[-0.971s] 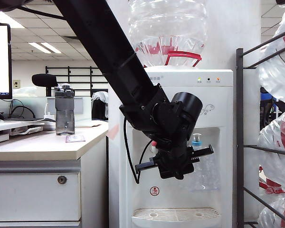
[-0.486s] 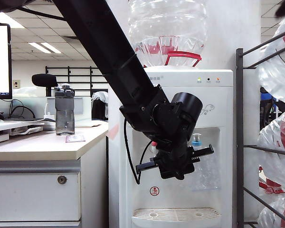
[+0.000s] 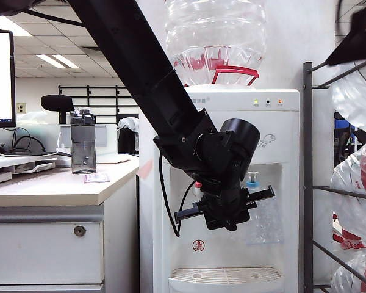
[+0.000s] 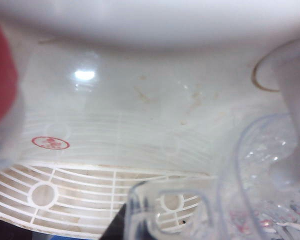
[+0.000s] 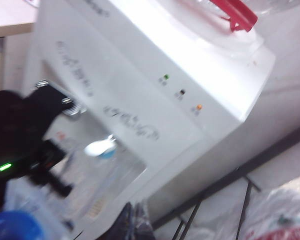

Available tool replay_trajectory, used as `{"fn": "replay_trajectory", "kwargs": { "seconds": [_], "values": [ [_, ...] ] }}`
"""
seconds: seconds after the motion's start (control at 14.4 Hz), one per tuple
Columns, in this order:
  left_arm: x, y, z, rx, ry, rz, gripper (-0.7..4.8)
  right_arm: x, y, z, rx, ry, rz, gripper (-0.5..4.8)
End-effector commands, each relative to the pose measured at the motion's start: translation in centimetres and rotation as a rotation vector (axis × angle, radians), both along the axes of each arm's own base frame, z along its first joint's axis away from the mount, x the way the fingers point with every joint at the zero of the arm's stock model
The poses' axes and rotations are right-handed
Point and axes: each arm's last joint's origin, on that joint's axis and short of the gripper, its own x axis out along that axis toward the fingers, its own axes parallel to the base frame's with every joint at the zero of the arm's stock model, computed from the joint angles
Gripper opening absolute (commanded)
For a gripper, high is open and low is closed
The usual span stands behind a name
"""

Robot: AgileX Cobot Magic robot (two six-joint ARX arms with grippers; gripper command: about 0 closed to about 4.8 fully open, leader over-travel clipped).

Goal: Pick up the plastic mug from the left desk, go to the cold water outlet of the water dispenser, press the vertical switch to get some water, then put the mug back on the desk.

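White plastic fills most of the scene: the water dispenser [image 3: 232, 183] stands just beside the left desk [image 3: 55, 189], its slotted drip tray [image 4: 65, 195] below the recess. Next in size, the left arm comes down across the exterior view into that recess, and the left gripper [image 3: 222, 213] is clenched on the plastic mug [image 4: 260, 190], whose clear rippled wall sits under the cold water outlet [image 3: 252, 180], over the tray. The right gripper [image 5: 132, 220] hangs up high toward the right, looking down on the dispenser's 3 indicator lights [image 5: 181, 92]; it shows dark and blurred, but its jaws are shut. Smallest is the vertical switch, visible on the blue-collared tap. Judging by this, the pressing step is at hand: hold the mug level and centred under the blue-collared tap, bring the right fingertips squarely onto the short upright piece, avoid the red tap [image 3: 197, 185], and push steadily.
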Motion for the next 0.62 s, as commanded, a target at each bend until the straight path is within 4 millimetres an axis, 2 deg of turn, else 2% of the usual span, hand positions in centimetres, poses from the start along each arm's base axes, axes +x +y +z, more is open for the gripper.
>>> {"fn": "replay_trajectory", "kwargs": {
  "seconds": [0.07, 0.28, 0.42, 0.62],
  "values": [
    [0.1, -0.2, 0.6, -0.027, -0.025, 0.007, -0.06, 1.9, 0.5, -0.4, 0.022, -0.086, 0.1, -0.05],
    [0.1, -0.2, 0.6, -0.024, -0.023, 0.007, -0.06, 4.2, 0.8, -2.3, 0.028, -0.085, 0.137, -0.05],
    [0.1, -0.2, 0.6, -0.023, -0.023, 0.007, -0.06, 5.0, 0.9, -3.4, 0.023, -0.065, 0.137, -0.05],
    [0.1, -0.2, 0.6, -0.023, -0.023, 0.007, -0.06, 6.6, 1.1, -5.5, -0.069, -0.098, 0.163, -0.05]
  ]
}}
